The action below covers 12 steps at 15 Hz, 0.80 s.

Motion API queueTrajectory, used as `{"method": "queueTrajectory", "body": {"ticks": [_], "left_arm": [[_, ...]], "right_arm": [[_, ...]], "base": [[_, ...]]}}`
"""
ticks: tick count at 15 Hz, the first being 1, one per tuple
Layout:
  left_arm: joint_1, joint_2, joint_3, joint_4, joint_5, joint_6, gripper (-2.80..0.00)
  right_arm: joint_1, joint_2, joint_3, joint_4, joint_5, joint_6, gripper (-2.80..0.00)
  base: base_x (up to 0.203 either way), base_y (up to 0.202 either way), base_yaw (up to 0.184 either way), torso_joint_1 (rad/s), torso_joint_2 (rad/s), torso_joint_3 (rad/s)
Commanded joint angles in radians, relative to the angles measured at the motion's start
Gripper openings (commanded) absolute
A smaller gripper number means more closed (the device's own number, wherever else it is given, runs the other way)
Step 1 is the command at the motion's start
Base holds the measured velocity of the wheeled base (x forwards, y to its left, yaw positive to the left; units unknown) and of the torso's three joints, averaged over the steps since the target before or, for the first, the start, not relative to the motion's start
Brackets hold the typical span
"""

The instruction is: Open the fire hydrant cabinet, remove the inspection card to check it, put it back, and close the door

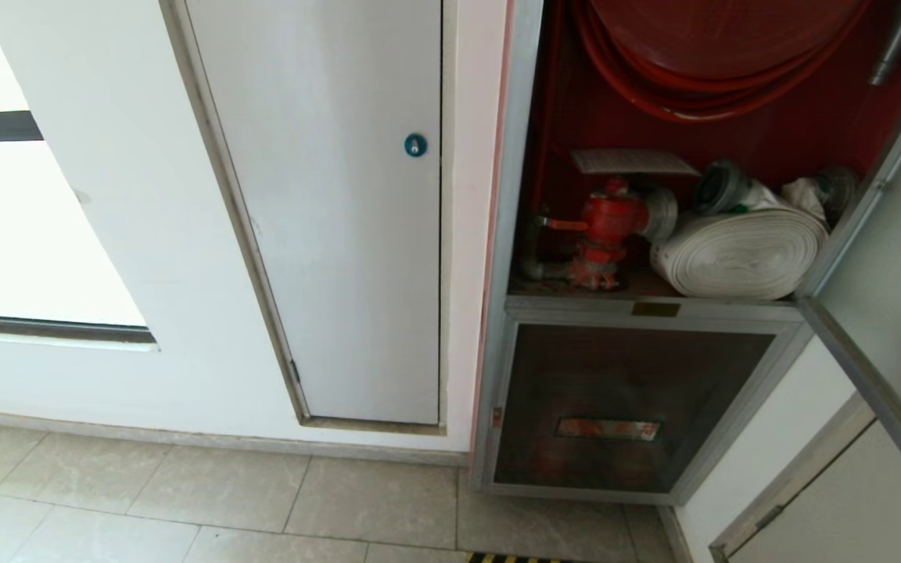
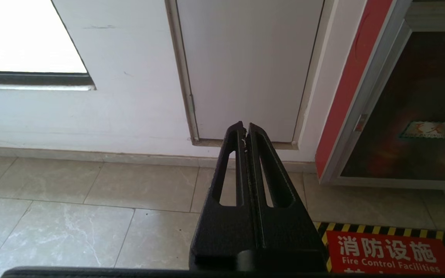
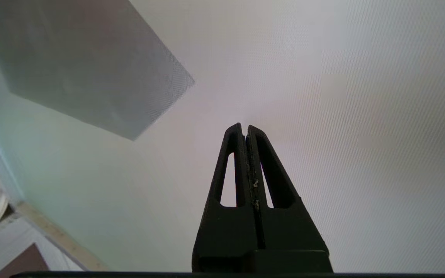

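Resting my left gripper [image 2: 245, 131] closed above the tiled floor [image 1: 184, 493], I judge the inspection card [image 1: 632, 161], lying atop the red valve [image 1: 607, 227] inside the fire hydrant cabinet [image 1: 509, 234], light, flimsy, best pinched at an edge; my right gripper [image 3: 245, 131], closed, empty, faces the door [image 1: 888, 313], open

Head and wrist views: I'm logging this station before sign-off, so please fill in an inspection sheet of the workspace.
Surface: tiled floor, bare where shown.
Job's things: fire hydrant cabinet open; door swung out on the robot's right; inspection card lying above the red valve; white rolled hose beside the valve.
Clutter: nothing seen.
Grippers: left gripper shut, empty, well above the floor; right gripper shut, empty, close to a pale surface.
Cables: nothing seen.
Surroundings: white panel with blue lock; lower glass panel; floor sign.
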Motion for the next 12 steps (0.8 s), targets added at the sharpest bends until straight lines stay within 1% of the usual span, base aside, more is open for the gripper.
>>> {"method": "queueTrajectory", "body": {"ticks": [1,5,8,12], "left_arm": [[0.000,0.001,0.002,0.000,0.000,0.000,-2.80],[0.000,0.001,0.002,0.000,0.000,0.000,-2.80],[0.000,0.001,0.002,0.000,0.000,0.000,-2.80],[0.001,0.001,0.002,0.000,0.000,0.000,-2.80]], "right_arm": [[-0.006,0.005,0.008,-0.008,-0.002,0.003,-2.80],[-0.002,0.005,0.011,-0.008,0.017,0.010,-2.80],[0.029,0.004,0.039,0.005,0.059,0.060,-2.80],[0.115,-0.001,0.140,0.010,0.174,0.159,-2.80]], "base": [[0.000,0.000,0.000,0.000,0.00,0.000],[0.000,0.000,0.000,0.000,0.00,0.000],[0.000,0.000,0.000,0.000,0.00,0.000],[0.000,0.000,0.000,0.000,0.00,0.000]]}}
